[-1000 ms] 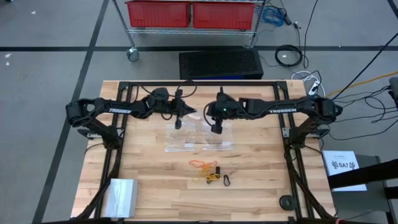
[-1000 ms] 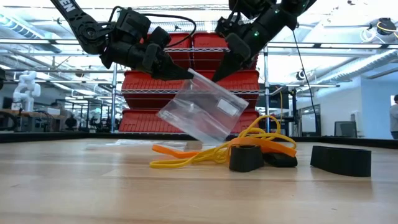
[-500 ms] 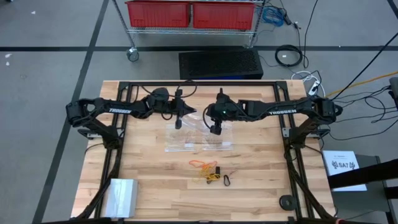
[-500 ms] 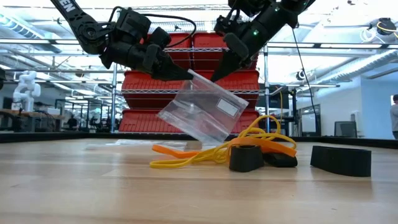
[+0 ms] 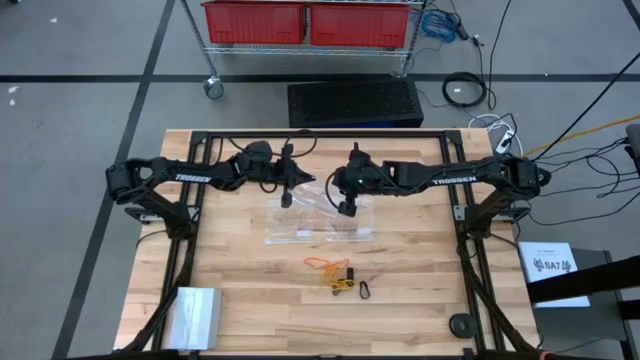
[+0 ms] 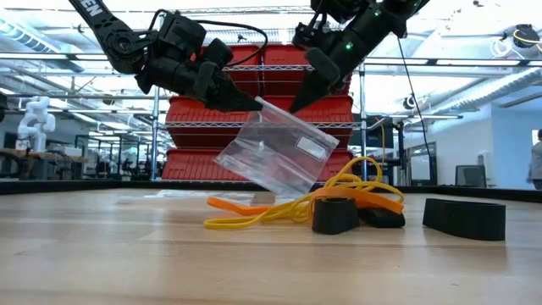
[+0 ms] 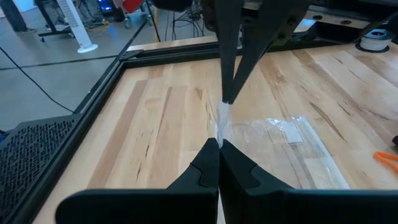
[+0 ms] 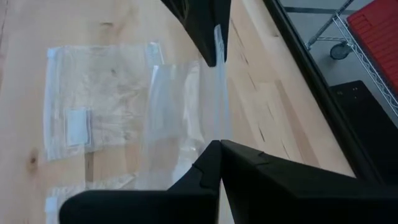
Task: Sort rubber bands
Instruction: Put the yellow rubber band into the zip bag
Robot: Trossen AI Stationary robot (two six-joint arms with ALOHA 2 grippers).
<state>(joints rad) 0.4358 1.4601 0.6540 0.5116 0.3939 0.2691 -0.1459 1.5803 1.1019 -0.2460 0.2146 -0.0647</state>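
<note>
Pinching opposite top edges of a clear rectangular plastic bag, the left gripper and right gripper are both clamped on it, arms angled inward above the wooden surface. The small orange, yellow and black rubber bands lie heaped nearer the front edge.

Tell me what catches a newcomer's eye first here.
A clear bag hangs above the table, pinched at its top edge by the left tool and the right tool, both shut. Below it, nearer the front edge, lies a tangle of orange and yellow bands.
</note>
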